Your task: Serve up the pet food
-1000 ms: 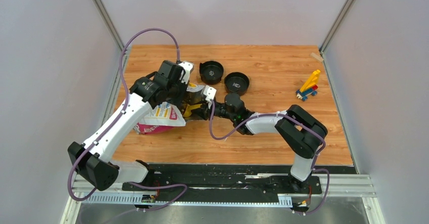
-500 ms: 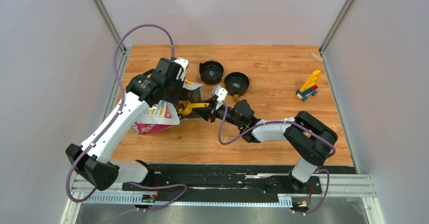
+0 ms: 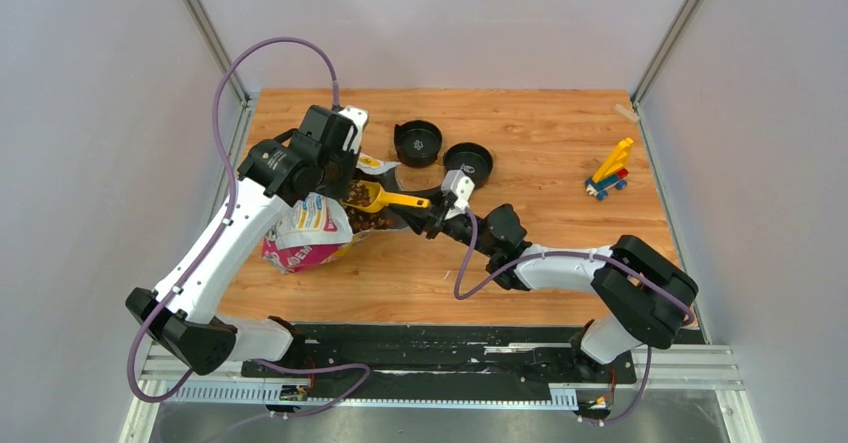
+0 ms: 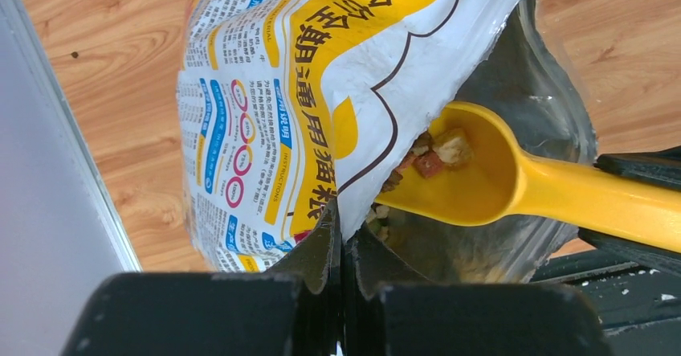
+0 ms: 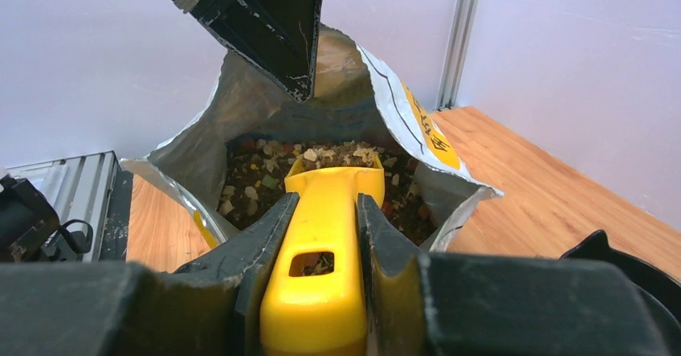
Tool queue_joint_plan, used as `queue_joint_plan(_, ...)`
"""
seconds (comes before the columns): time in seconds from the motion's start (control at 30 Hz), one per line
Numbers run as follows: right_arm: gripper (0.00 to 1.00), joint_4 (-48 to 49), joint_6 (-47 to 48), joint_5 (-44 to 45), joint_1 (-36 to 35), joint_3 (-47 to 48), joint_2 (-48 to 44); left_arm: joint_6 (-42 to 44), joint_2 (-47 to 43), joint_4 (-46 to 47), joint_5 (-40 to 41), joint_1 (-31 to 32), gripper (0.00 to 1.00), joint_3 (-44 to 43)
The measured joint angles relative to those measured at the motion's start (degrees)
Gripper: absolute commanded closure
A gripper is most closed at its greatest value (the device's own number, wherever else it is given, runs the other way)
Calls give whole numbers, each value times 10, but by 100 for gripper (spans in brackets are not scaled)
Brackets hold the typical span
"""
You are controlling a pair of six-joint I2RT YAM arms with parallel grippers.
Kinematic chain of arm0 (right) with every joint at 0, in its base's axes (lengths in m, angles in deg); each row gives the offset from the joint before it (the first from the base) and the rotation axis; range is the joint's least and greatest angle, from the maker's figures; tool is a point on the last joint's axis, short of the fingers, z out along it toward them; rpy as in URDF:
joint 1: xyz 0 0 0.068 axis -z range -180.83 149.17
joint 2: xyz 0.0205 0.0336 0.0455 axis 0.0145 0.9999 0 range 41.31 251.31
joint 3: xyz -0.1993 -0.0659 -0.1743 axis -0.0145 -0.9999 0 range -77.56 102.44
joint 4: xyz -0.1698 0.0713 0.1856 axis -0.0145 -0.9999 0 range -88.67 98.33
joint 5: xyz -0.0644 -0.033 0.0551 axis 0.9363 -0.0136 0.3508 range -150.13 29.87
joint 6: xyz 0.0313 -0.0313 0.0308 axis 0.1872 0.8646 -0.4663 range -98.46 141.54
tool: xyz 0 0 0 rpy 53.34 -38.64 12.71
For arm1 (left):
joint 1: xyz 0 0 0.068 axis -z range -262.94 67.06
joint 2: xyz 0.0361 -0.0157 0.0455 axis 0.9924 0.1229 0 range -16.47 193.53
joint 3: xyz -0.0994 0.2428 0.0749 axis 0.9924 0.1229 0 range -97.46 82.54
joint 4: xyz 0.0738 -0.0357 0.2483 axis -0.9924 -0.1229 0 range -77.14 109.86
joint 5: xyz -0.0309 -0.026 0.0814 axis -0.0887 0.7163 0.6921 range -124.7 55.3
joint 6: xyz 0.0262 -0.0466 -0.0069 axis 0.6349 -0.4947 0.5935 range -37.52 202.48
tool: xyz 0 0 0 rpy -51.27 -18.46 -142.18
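Observation:
The printed bag (image 3: 303, 235) lies on the wooden table with its mouth open to the right. My left gripper (image 3: 345, 175) is shut on the bag's top edge (image 4: 343, 239) and holds the mouth open. My right gripper (image 3: 432, 209) is shut on the handle of the yellow scoop (image 3: 388, 199). The scoop's bowl is at the bag mouth with a heap of pet food (image 4: 438, 151) in it. More pet food (image 5: 257, 175) fills the inside of the bag (image 5: 241, 107). In the right wrist view the scoop handle (image 5: 325, 243) sits between the fingers of my right gripper (image 5: 325, 211).
Two empty black bowls (image 3: 417, 143) (image 3: 468, 163) stand just behind and to the right of the scoop. A small pile of coloured toy blocks (image 3: 610, 175) is at the far right. Grey walls enclose the table.
My right gripper has lifted the scoop in the bag mouth, with kibble in it. My left gripper has shifted slightly left and back, holding the bag edge.

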Motion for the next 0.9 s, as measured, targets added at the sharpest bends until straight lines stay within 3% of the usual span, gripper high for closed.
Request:
queue_joint_plan(0.5, 100, -10, 7, 19, -1, -47, -140, 0, 10, -28, -1, -2, 100, -38)
queue_joint_plan(0.9, 100, -71, 19, 27, 0, -56, -186, -24, 13, -28, -37, -86, 100, -62)
